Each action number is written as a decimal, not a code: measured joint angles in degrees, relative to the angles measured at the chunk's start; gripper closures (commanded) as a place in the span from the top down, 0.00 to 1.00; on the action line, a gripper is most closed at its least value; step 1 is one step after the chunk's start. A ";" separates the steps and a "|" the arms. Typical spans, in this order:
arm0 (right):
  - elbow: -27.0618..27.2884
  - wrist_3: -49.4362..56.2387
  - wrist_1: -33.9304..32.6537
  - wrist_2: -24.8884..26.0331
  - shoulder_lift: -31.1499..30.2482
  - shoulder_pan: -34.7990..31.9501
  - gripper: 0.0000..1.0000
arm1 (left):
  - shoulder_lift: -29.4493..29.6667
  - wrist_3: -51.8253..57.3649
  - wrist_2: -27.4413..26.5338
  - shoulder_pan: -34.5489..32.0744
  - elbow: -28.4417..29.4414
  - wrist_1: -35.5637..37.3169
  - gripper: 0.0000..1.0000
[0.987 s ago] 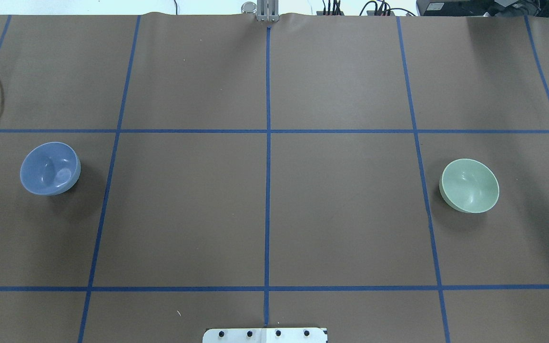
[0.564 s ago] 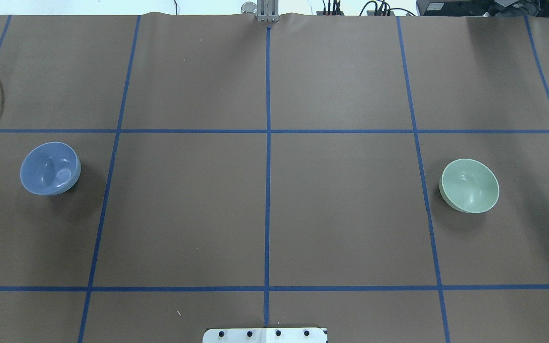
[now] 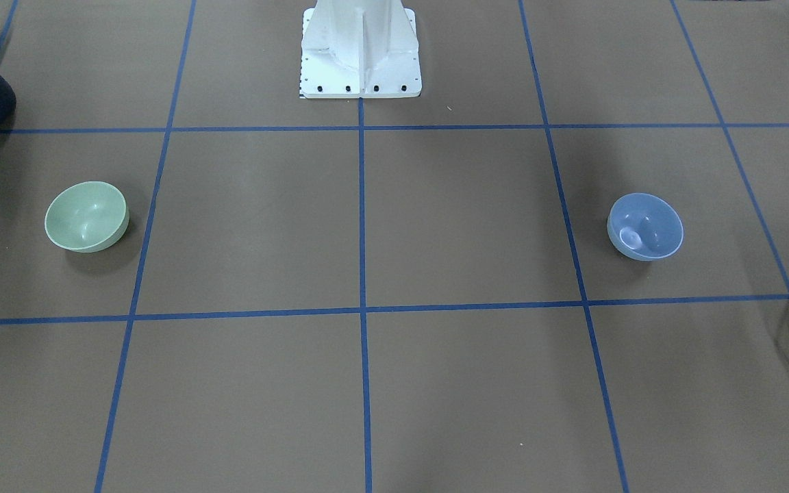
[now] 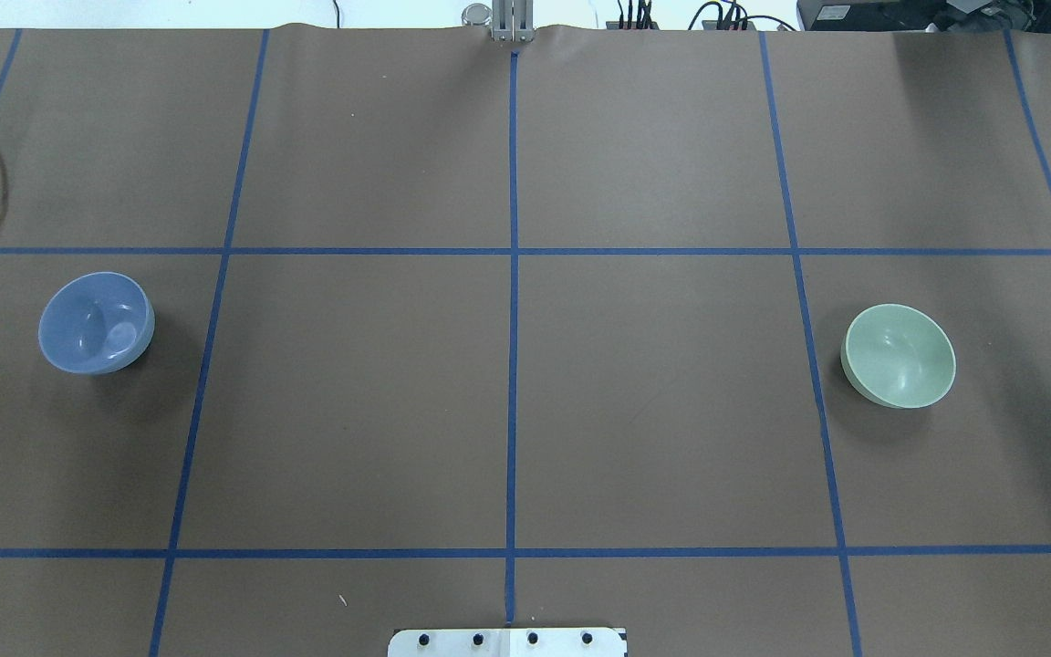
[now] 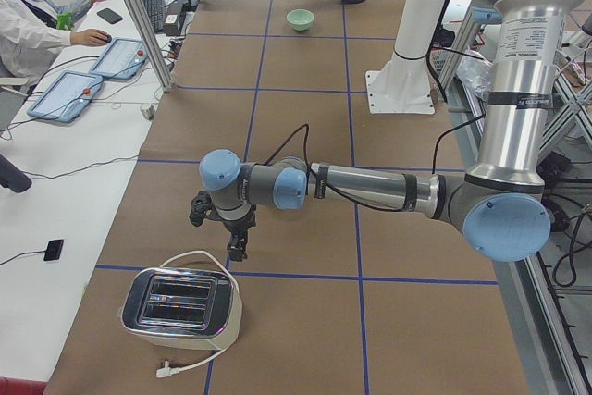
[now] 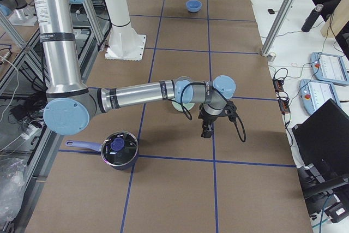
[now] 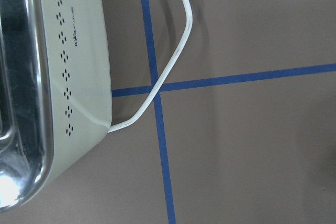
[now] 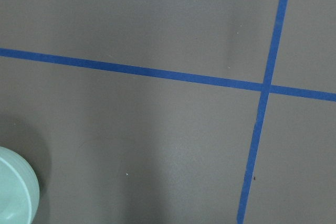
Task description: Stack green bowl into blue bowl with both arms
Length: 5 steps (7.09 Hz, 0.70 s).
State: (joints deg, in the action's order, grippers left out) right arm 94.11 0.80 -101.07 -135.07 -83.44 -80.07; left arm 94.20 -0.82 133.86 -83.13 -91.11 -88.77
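Neither bowl has moved since the earlier overhead frames; both sit where they were, well apart on the brown worktop (image 4: 653, 411).

Nearest the robot, the white pedestal (image 3: 360, 55) stands at the middle of the worktop's edge. Off to the robot's right end, a dark lidded pot (image 6: 119, 150) rests on the paper.

One grid row further out, the blue bowl (image 4: 96, 323) sits upright, open side up, on the robot's left, just outside a blue tape line (image 4: 206, 365). The green bowl (image 4: 898, 356) sits the same way on the robot's right, just outside the matching line.

The left arm (image 5: 370, 187) reaches low across the worktop with its wrist bent down, so the jaws point at the paper near a toaster (image 5: 180, 312). Its wrist camera looks down on the toaster's side and a white cord (image 7: 176, 51).

The right arm (image 6: 136, 94) stretches out likewise. In the right side view its wrist crosses in front of the green bowl and its jaws point down near that bowl. Its wrist camera catches the bowl's rim in the lower left corner.

Both sets of jaws show only in the side views, so I cannot tell how far open either one is.

Along the far edge lie black cables (image 4: 717, 18).
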 measured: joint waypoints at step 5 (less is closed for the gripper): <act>-0.06 -0.01 0.00 0.06 0.03 0.00 1.00 | 0.41 -1.83 1.86 0.07 -0.06 -0.07 1.00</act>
State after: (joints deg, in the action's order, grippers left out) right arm 94.05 0.79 -101.07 -135.00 -83.41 -80.07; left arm 94.62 -2.65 135.72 -83.06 -91.17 -88.84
